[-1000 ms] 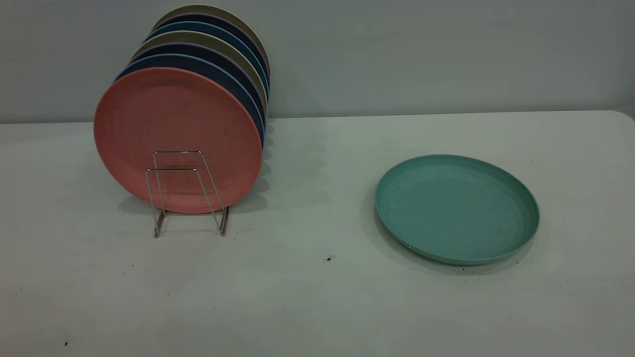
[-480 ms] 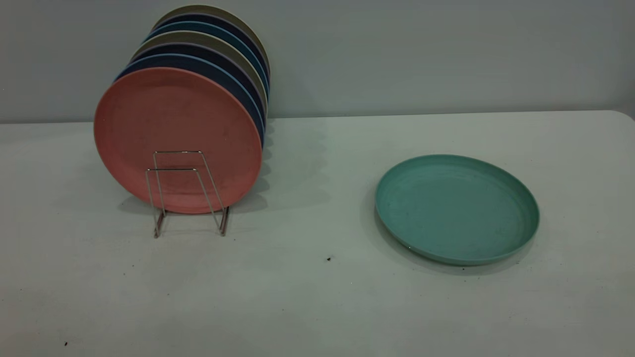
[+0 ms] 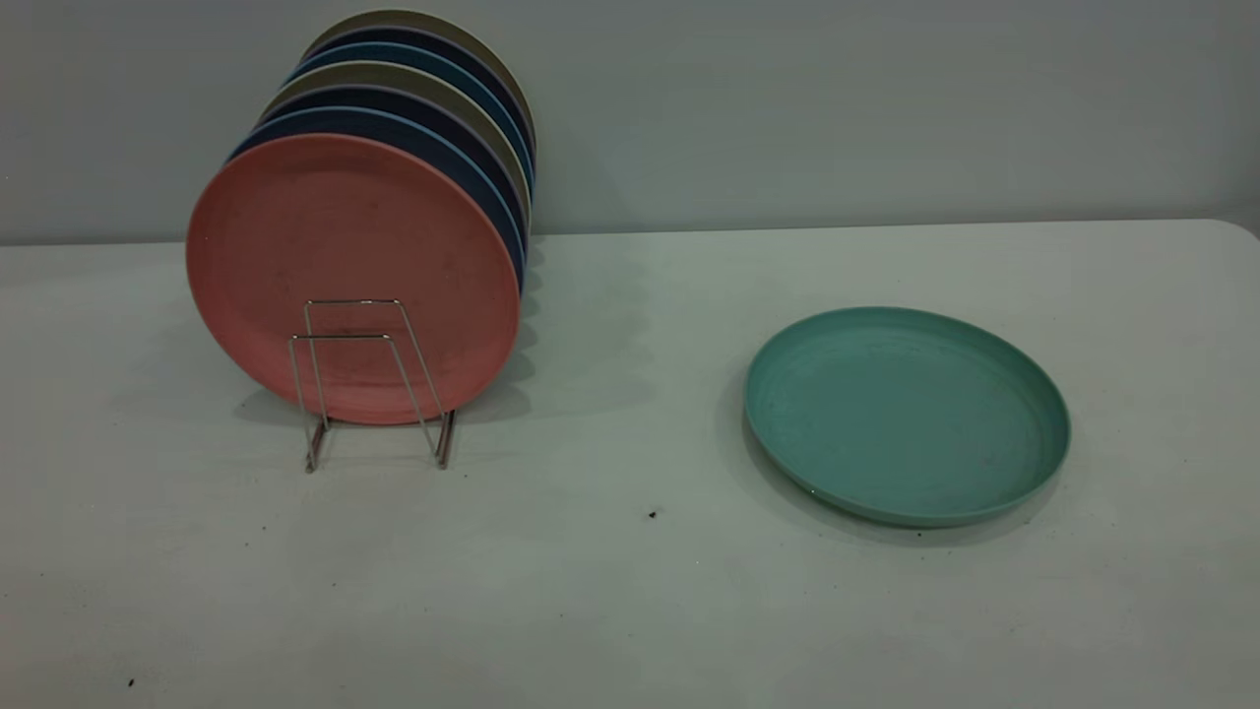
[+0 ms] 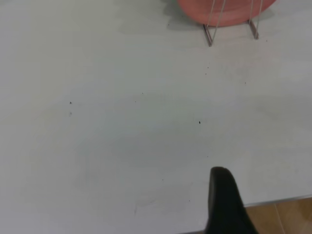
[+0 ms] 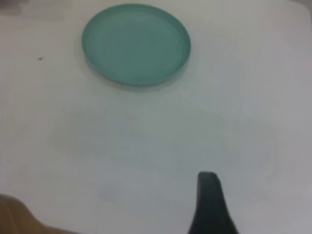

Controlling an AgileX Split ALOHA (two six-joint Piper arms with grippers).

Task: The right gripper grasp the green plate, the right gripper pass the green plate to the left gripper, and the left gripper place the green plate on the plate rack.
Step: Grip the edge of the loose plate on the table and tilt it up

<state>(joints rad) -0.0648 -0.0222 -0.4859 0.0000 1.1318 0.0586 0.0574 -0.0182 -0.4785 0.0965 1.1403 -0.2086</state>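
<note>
While only one dark finger of the right gripper [image 5: 209,204] shows in its wrist view, high over the bare table [image 3: 630,591] near that table's edge, whether its claw is spread or closed cannot be told; it grasps nothing that can be seen. Well apart from that finger, farther out across the tabletop, the green plate [image 5: 136,44] lies flat and right side up, with open table between the two and nothing touching it. One dark finger is likewise all that shows of the left gripper [image 4: 224,202] in its own wrist view, also near the table's edge, and its state cannot be told either; ahead of it, well apart, stand the feet of the plate rack [image 4: 231,22] with the lower edge of the salmon-pink plate [image 4: 229,9] resting in it. From the exterior view neither gripper is in sight. There the green plate [image 3: 907,414] sits on the right half of the table, well clear of the plate rack [image 3: 369,379] on the left half. That wire rack holds a row of upright plates: the salmon-pink plate [image 3: 345,266] at the front, then dark blue plates [image 3: 413,123] and olive-beige plates [image 3: 394,74] lined up behind it toward the grey wall [image 3: 837,108]
</note>
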